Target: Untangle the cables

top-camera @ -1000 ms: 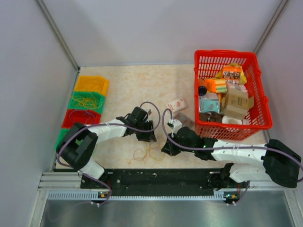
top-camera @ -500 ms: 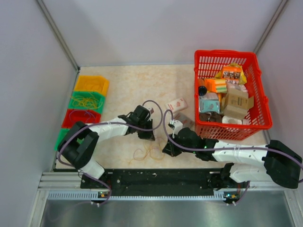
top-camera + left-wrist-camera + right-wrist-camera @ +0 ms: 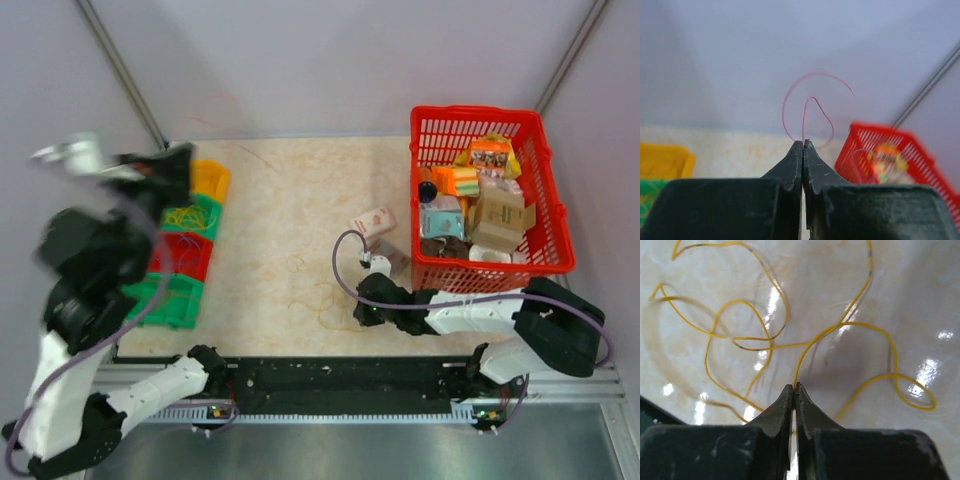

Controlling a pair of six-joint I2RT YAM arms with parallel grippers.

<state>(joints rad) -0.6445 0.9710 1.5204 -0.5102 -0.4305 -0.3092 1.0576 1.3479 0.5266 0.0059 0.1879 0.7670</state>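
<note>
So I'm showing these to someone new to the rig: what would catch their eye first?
Likely the left gripper, raised high at the left and shut on a thin red wire that curls into the air. Next, the right gripper, low on the table, pinching a yellow wire that loops across the marbled surface. Then the red basket, crammed with packages, at the right.
</note>
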